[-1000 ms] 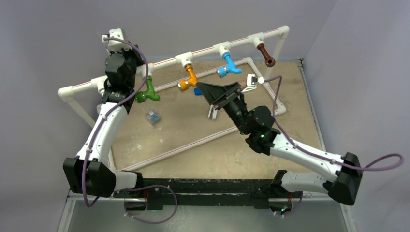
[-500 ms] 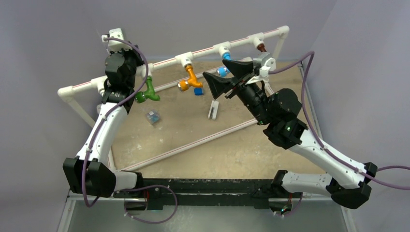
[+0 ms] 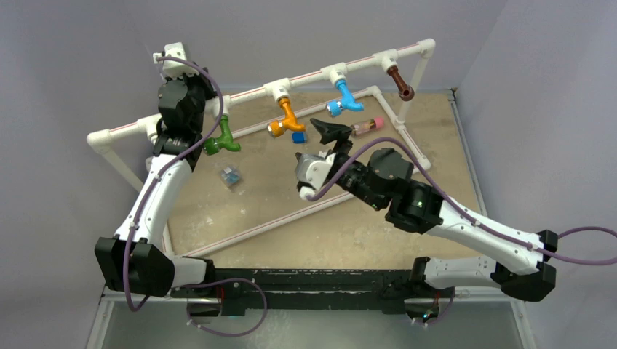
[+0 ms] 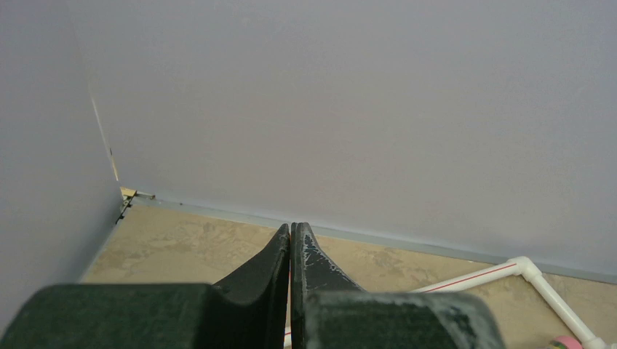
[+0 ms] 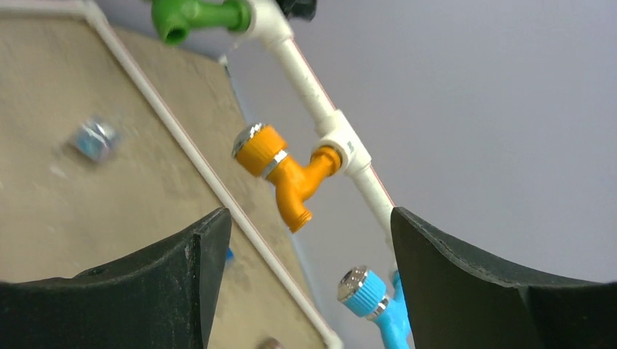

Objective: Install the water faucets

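Right end effector [image 5: 309, 227] open, empty, near orange faucet [image 5: 289, 173]. Left end effector [image 4: 291, 236] closed, empty. Risk: a careless right swing knocks that faucet loose from pipe [image 5: 308, 78].

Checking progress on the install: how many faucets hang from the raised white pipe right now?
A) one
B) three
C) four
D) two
C: the green faucet, orange faucet, blue faucet and brown faucet each hang from a tee on the raised white pipe.
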